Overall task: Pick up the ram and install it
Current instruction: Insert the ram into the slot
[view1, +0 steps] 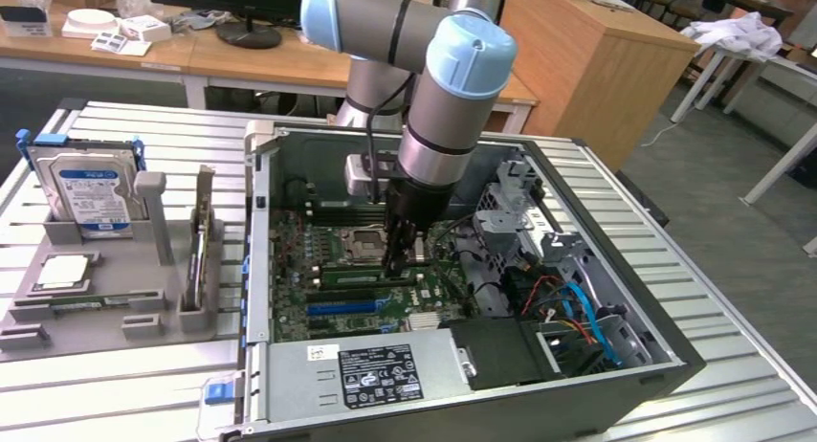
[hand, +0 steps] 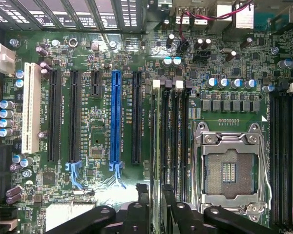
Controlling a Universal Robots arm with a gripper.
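Green ram [hand: 157,141] stands on edge in a memory slot on the motherboard [hand: 100,136], in the bank of slots beside the empty processor socket [hand: 229,170], inside the open computer case [view1: 262,298] on the tabletop [view1: 115,394]. Gripper [hand: 155,202] straddles one end of the ram; clamped or released, cannot tell.

the case [view1: 645,380] lies on the table [view1: 747,308], motherboard [hand: 105,139] inside; the ram [hand: 158,141] stands on it just beside the processor socket [hand: 229,170], under the gripper [hand: 155,194]; a hard drive [view1: 92,193] stands at the exterior view's left
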